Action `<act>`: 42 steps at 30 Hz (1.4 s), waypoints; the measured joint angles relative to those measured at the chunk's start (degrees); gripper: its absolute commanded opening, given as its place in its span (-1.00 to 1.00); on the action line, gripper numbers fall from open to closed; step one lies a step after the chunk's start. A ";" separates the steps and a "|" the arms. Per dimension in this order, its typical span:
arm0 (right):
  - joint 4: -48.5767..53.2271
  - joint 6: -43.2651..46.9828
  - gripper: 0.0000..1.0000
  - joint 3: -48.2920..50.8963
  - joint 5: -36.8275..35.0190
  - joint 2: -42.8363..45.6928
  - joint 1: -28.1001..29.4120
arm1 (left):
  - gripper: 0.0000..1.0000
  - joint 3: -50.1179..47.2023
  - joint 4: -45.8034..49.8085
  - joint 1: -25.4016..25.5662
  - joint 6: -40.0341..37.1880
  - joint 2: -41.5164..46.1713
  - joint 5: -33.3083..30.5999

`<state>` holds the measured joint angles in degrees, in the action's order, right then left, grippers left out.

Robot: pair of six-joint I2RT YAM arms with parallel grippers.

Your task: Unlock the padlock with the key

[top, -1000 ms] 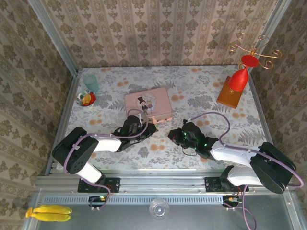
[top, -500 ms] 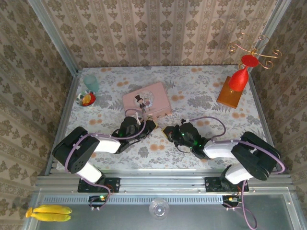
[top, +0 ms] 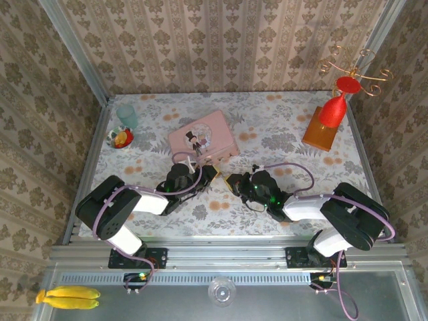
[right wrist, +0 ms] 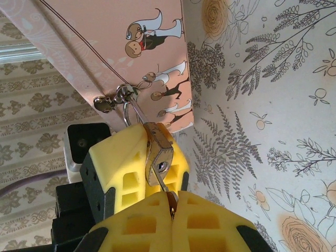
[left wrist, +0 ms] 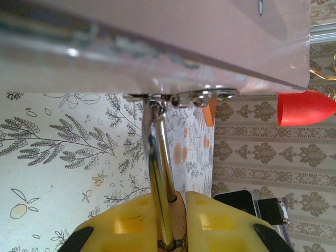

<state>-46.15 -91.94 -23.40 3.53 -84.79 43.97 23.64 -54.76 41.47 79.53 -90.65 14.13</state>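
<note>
At the bottom centre of the right wrist view, the right claw (right wrist: pixel 170 212) is pinching the key (right wrist: pixel 169 198) between closed fingers, its tip beside the keyhole of the padlock (right wrist: pixel 159 152) just above. The left claw (left wrist: pixel 170 223), low in its own view, is clamping that padlock, which is hanging from the clasp (right wrist: pixel 113 98) of the pink tin (right wrist: pixel 105 47) at upper left, over the flowered table (right wrist: pixel 273 105). The key is not in yet. The shackle (left wrist: pixel 156 157) is sitting shut through the clasp, so inserting, turning and releasing are remaining. Showing: one key, one padlock, one tin, two claws.
</note>
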 measured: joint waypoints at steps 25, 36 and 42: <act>-0.33 0.04 -1.00 0.98 -0.26 0.42 2.05 | -1.00 0.15 0.96 0.17 0.13 0.42 -0.44; -0.37 0.04 -1.00 1.51 -0.72 0.42 2.05 | -1.00 0.15 6.73 0.94 0.72 3.45 -1.73; -0.42 0.04 -1.00 1.51 -0.72 0.42 2.21 | -1.00 0.13 8.50 1.40 1.16 4.26 -2.60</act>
<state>-46.57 -91.90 -21.89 2.81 -84.38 46.17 23.77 -46.26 42.87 80.68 -86.39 11.53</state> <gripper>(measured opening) 0.067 0.146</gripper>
